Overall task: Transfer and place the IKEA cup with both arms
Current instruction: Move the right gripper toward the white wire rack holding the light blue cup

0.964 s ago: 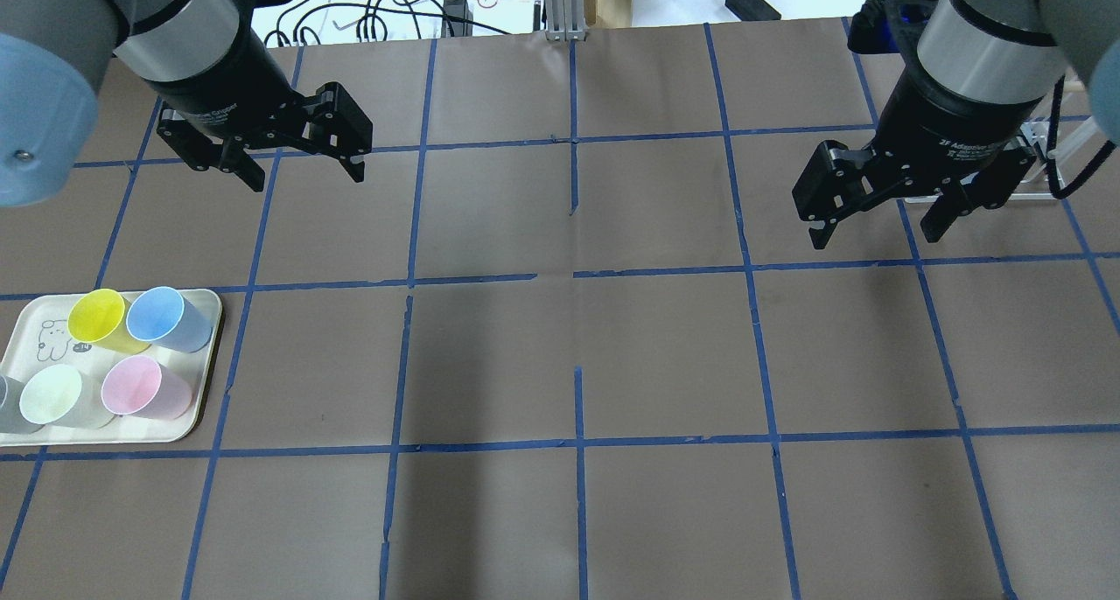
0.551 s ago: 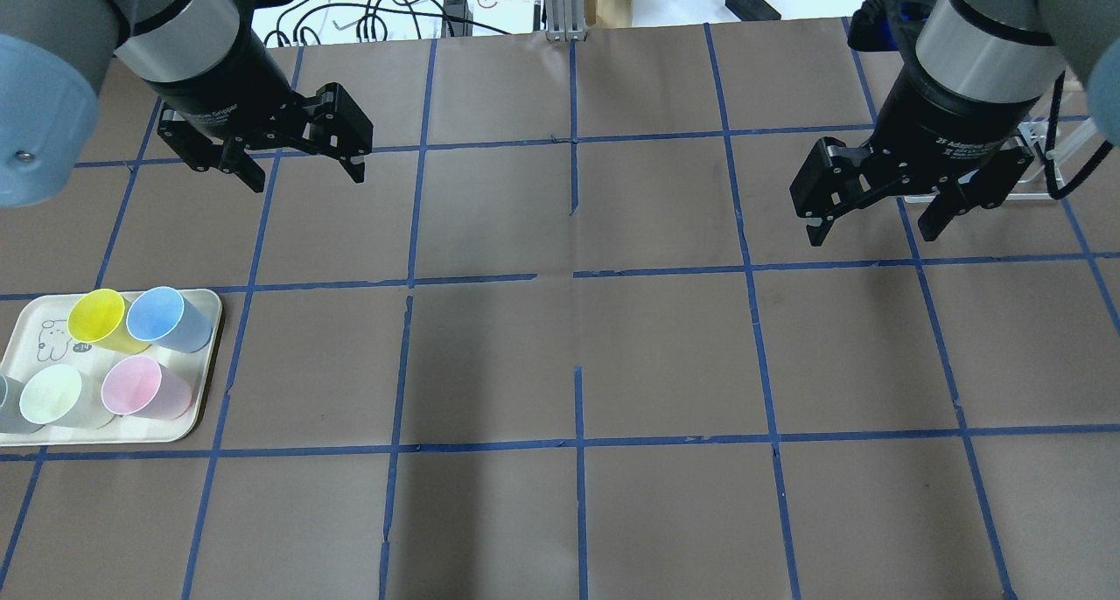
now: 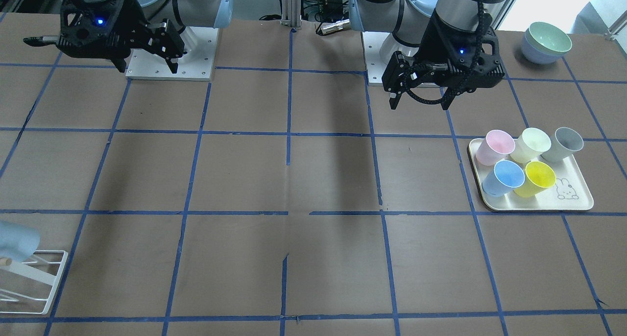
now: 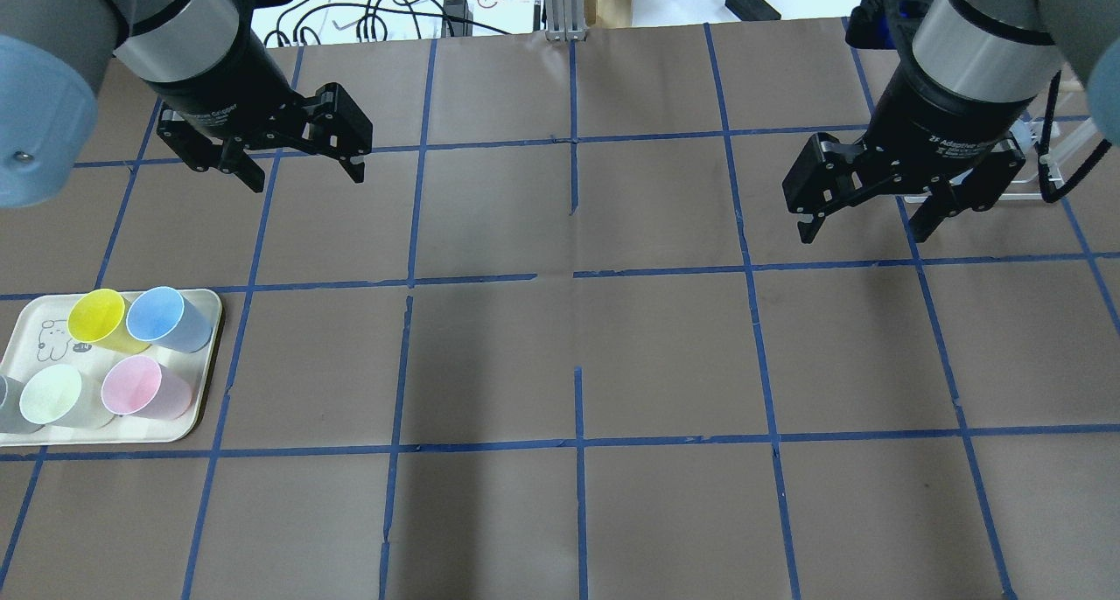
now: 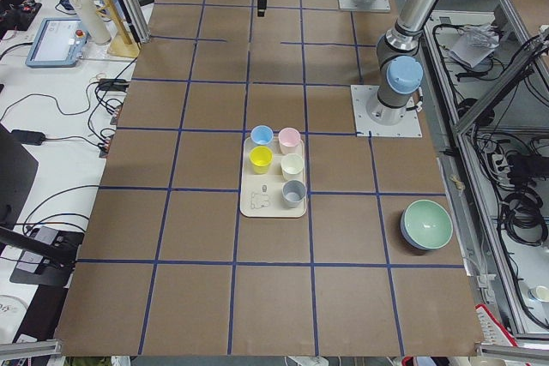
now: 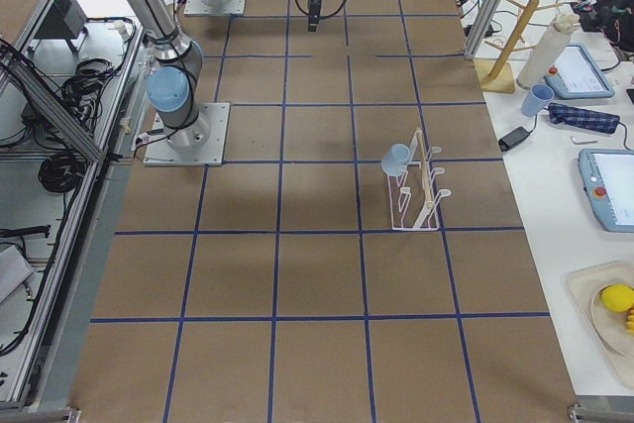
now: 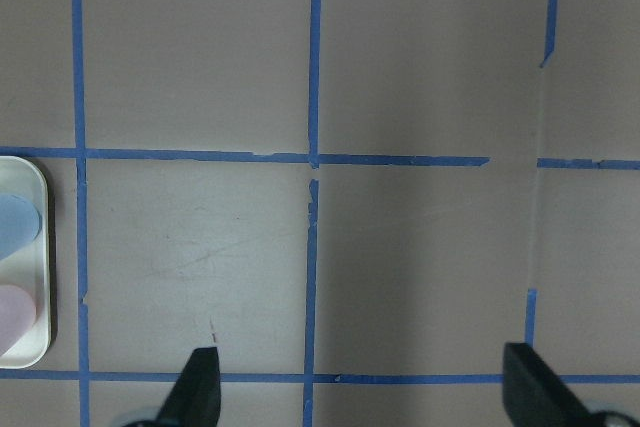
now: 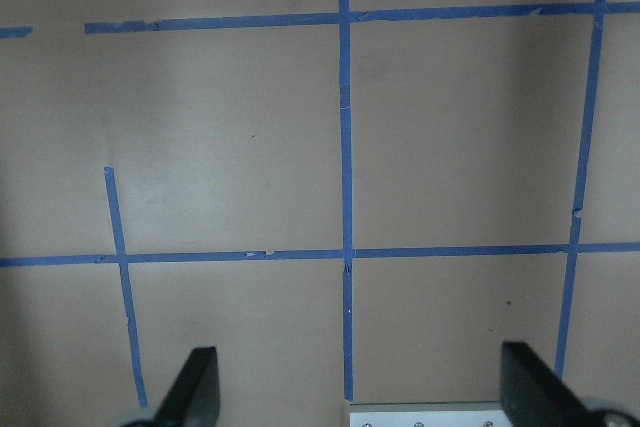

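Right tool [image 4: 864, 231], black and two-fingered, is all but still: over the last second it has barely shifted above the brown, blue-taped desk [image 4: 665, 355], while the left tool [image 4: 308, 180] hasn't budged. Both hang high with fingers spread wide, nothing in either. And the prize? The pale light-blue plastic IKEA cup [image 3: 14, 242] hangs tilted on the white wire rack with a wooden rail [image 6: 427, 185], out at the desk's right end, well apart from both tools. Over at the left end sits the cream tray [image 4: 39, 324] carrying five cups, the deeper blue cup [image 4: 162, 316] among them, with one corner bare. That, I'd judge, is where this cup is headed. Neither arm looks able to span the desk alone, so expect a mid-desk hand-over, right tool fetching first.
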